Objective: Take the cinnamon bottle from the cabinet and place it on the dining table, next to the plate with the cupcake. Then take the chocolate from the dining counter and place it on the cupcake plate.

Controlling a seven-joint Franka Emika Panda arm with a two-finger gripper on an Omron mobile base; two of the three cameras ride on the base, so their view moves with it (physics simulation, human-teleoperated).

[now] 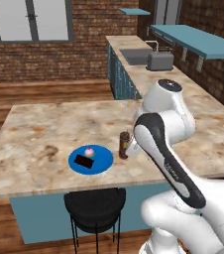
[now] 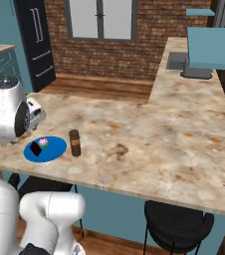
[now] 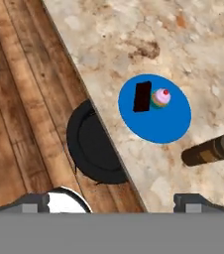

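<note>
Now flat dark chocolate (image 3: 142, 96) lies beside pink-frosted cupcake (image 3: 160, 98).

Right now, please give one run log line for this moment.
gripper: open, empty | chocolate: on blue plate beside cupcake | cinnamon bottle: upright next to plate

Brown cinnamon bottle (image 1: 124, 145) upright just beside blue plate (image 1: 102, 163), dark chocolate (image 1: 84, 161) bar flat beside pink-frosted cupcake (image 1: 88, 152)
</note>
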